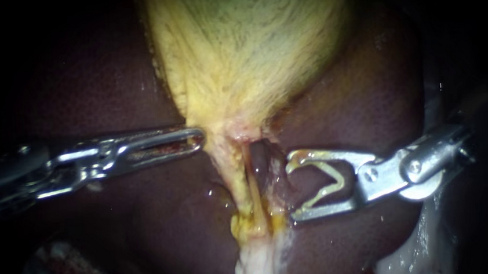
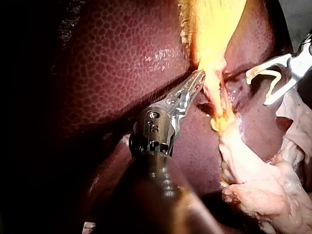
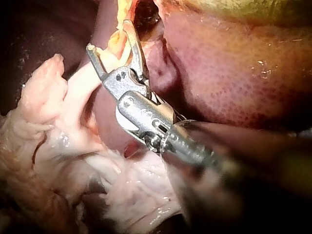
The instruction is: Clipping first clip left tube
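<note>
Between the jaws of my right instrument (image 1: 292, 188), which stand wide apart, sits only a pale clip (image 1: 338, 177), its two legs lying along the jaws and its bend at the back; no tissue is inside it yet. Just ahead of the jaw tips, across a dark strip of liver (image 1: 369, 104), two thin strands run down from the neck of the gallbladder (image 1: 249, 49), side by side and nearly touching. The left tube (image 1: 231, 178) I take to be the broader, yellower strand, the farther of the two from the clip, so the thinner strand stands between it and the jaws. It looks soft, wet and slippery, light, and easy to tear or crush. I judge it best taken square across its bare middle stretch, below the neck and above the pale fatty tissue (image 1: 257, 269). My left instrument (image 1: 197, 139) lies with its tip against the neck's left edge, well apart from the clip
</note>
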Controlling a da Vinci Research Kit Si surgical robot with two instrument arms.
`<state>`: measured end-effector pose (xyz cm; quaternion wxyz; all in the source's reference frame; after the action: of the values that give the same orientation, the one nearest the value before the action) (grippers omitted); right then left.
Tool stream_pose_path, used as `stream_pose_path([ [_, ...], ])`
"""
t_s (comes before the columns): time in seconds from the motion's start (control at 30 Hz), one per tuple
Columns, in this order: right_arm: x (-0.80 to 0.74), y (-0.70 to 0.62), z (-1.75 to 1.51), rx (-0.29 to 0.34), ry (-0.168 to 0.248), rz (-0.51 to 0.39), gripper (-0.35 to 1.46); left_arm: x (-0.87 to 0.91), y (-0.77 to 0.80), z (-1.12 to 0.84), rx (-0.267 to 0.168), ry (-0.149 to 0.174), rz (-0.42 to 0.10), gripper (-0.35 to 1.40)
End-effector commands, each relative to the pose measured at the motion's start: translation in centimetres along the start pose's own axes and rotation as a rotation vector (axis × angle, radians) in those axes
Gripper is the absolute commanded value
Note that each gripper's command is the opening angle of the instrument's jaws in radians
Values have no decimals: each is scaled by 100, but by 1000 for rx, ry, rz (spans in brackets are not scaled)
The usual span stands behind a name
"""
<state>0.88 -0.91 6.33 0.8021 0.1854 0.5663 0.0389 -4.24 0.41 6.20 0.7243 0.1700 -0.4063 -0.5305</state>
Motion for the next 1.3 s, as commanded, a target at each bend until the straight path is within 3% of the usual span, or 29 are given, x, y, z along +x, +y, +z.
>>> stream_pose_path([
  [0.03, -1, -1, 8, 3, 0, 4, 60, -1, 1, -2, -3, -2, -1, -35],
  [0.23, -11, -4, 50, 23, 1, 23, 60, 0, 0, -8, -6, -3, -2, -35],
  [0.37, -16, 3, 64, 15, 1, 28, 60, 0, -2, -9, -7, -4, -2, -35],
  [0.53, -26, 17, 68, 15, -14, 29, 59, 0, -5, -10, -8, -4, -3, -35],
  [0.8, -56, 35, 66, -10, -98, 23, 59, 0, -10, -13, -10, -5, -4, -35],
  [0.97, -68, 40, 66, -20, -134, 20, 59, -2, -12, -14, -10, -4, -6, -35],
  [1.3, -73, 37, 79, -24, -145, 16, 59, -11, -18, -9, -7, -15, -12, -35],
])
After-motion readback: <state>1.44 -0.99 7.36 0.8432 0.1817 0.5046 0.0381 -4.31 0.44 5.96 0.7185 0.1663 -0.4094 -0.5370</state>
